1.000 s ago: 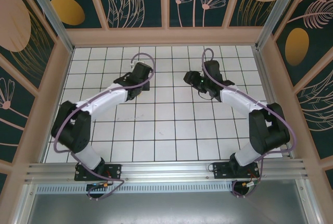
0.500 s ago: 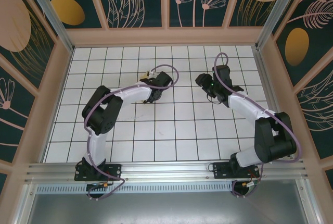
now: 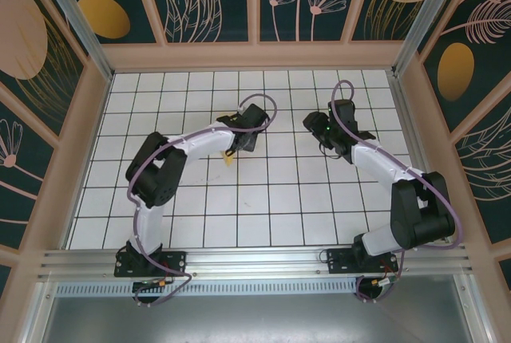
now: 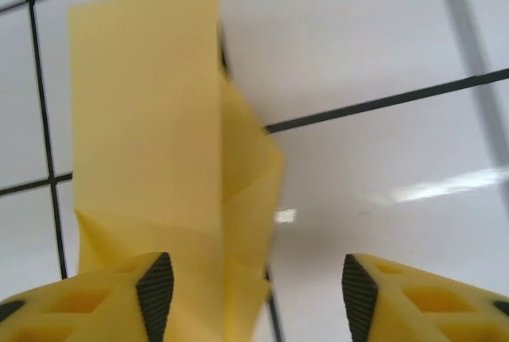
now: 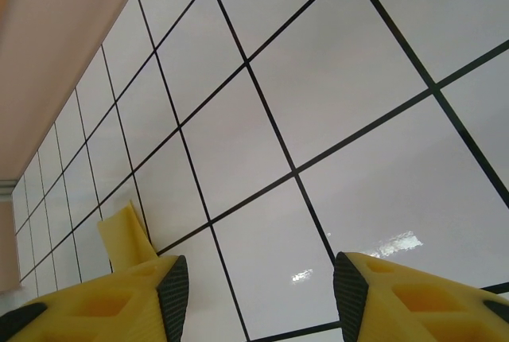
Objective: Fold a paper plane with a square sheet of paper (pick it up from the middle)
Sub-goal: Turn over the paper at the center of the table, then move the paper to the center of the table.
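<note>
**One folded yellow paper at the left gripper, both grippers spread**

Two arms rise from two bases on the near rail, and each carries one gripper. There is one piece of paper.

In the top view the left arm doubles back at its elbow and reaches towards the middle of the white grid table. The right arm reaches up its own side. The left gripper points down at the table. Just below it a small corner of the yellow paper pokes out, with more of the sheet showing above the gripper. The right gripper sits across from it, well apart.

In the left wrist view the left gripper has its two fingers spread wide. The yellow paper stands between them, close along the inner side of the finger on the left of that view. It is a tall creased strip with a pointed flap folded out to one side. Its lower end is cut off by the frame, and I cannot tell whether it touches the pad or what holds it up.

In the right wrist view the right gripper is also spread, with bare tiles between its fingers. A small yellow wedge rises behind one finger. It is too small to make out what it is.
</note>
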Controlling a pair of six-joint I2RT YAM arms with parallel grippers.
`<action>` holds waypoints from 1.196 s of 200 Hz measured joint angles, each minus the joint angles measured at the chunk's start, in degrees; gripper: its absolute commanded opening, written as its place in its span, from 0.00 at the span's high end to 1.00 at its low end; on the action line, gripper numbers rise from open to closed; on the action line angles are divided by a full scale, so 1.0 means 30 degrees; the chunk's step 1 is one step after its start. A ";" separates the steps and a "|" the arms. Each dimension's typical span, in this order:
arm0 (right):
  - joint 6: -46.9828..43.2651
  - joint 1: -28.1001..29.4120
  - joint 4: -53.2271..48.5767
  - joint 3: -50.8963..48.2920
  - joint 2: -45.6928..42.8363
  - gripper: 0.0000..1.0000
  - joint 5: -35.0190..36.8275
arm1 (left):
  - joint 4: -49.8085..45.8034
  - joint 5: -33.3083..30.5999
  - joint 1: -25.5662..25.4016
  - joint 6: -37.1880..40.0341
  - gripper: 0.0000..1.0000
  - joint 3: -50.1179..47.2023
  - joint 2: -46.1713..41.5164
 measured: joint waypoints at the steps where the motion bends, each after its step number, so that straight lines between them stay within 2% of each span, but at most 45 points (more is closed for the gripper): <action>1: -0.0007 0.0007 0.0000 0.0000 0.0000 0.47 0.0007 | 0.0044 0.0117 0.0000 -0.0051 0.31 0.0000 -0.0117; 32: -0.0699 0.0896 -0.0306 0.0284 0.0044 0.46 0.0590 | 0.1610 0.2025 0.0466 -0.0619 0.20 -0.0612 -0.2936; 59: -0.1566 0.3067 -0.0510 0.1800 0.1005 0.48 0.1107 | 0.3563 0.3694 0.2426 -0.1603 0.15 -0.3053 -0.5661; 88: -0.2637 0.6069 -0.0721 0.5020 0.4036 0.55 0.1100 | 0.4969 0.4524 0.5319 -0.2834 0.09 -0.6462 -0.7665; 140: -0.3534 0.9916 -0.1829 1.1154 1.0440 0.69 0.0714 | 0.6426 0.5799 0.8371 -0.4692 0.02 -1.1205 -0.9748; 179: -0.3504 1.0586 -0.3016 1.3508 1.2998 0.73 0.0117 | 0.7635 0.6433 1.0309 -0.5989 0.01 -1.3712 -1.1140; 239: -0.3956 1.0411 -0.4918 1.4936 1.4761 0.75 -0.0087 | 0.8451 0.7504 1.0499 -0.6397 0.01 -1.4010 -1.1249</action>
